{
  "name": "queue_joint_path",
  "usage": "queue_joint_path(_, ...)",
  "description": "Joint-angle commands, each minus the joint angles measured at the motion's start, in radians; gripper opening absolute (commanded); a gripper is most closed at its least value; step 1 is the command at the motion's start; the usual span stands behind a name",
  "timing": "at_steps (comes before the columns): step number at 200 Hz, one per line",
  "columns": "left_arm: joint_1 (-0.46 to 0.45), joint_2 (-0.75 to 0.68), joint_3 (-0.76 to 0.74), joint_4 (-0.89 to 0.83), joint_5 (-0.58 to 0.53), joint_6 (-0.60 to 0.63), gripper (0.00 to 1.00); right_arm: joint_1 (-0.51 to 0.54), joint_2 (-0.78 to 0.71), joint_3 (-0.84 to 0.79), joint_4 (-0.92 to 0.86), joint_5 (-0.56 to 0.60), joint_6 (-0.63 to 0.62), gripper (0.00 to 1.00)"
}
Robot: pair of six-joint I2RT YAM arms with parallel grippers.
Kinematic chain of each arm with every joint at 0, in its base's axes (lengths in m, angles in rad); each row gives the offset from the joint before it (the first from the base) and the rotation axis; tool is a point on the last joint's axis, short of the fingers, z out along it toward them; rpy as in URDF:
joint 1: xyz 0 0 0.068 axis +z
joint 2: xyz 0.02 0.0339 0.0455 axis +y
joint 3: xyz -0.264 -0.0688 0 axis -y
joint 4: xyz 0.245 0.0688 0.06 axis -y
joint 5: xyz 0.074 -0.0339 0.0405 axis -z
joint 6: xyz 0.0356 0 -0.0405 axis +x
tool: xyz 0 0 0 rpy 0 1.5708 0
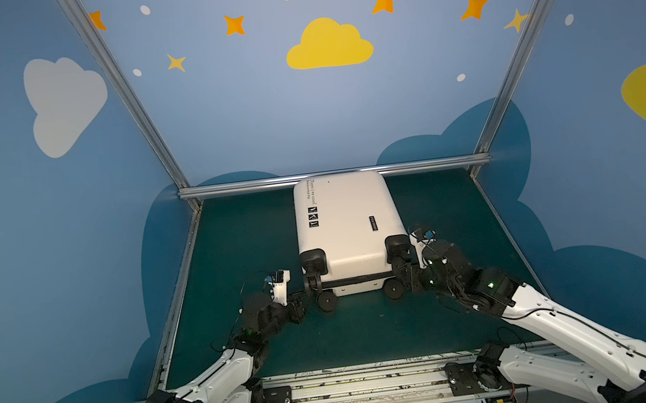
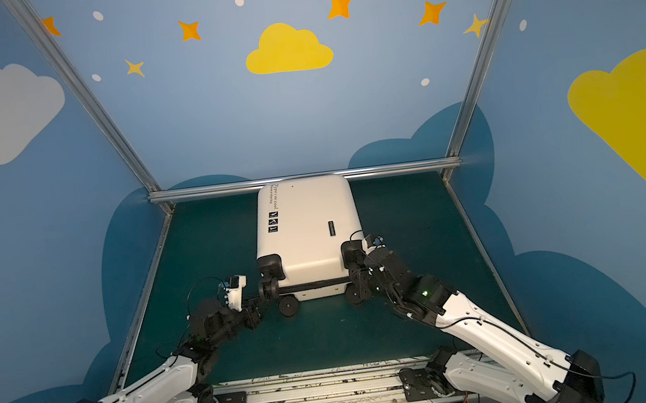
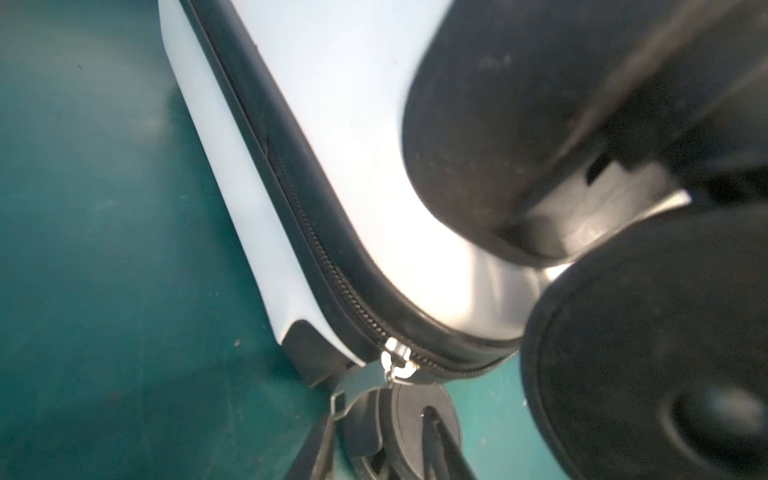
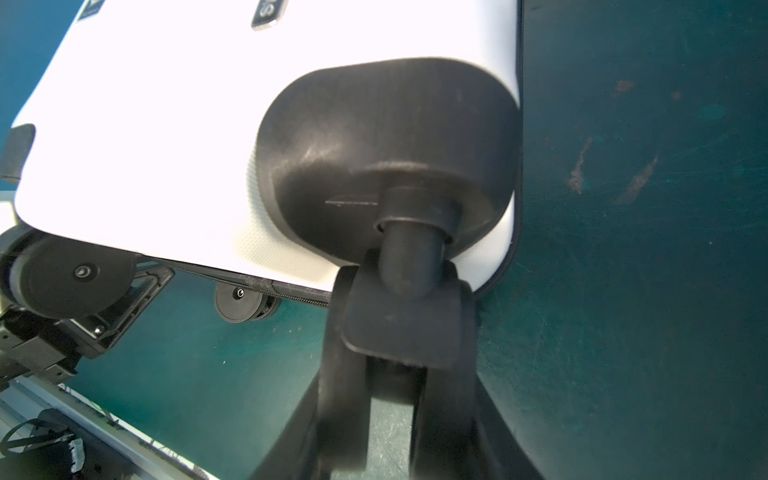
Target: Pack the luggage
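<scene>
luggage held at caster by right gripper; left gripper narrow (at zipper pull).

**Even overhead light, blown whites up close**

Both top views are evenly lit from above and sharp. The luggage leaves only faint shadow under its near end on the green bench. In the right wrist view its shell burns out to white. In the left wrist view the near wheel is blurred and the zipper crisp.
</scene>
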Motion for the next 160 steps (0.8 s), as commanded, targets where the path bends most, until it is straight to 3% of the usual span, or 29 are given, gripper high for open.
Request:
queue_joint_path(1, 0.0, 0.018, 0.024, 0.052, 0.021, 0.025, 0.25, 0.019, -0.034, 0.012, 0.002, -0.037, -0.047, 0.0)
queue_joint_path(160, 0.019, 0.133, 0.05, 0.119, 0.011, 0.05, 0.23, 0.02, -0.037, 0.015, -0.004, -0.034, -0.042, 0.0)
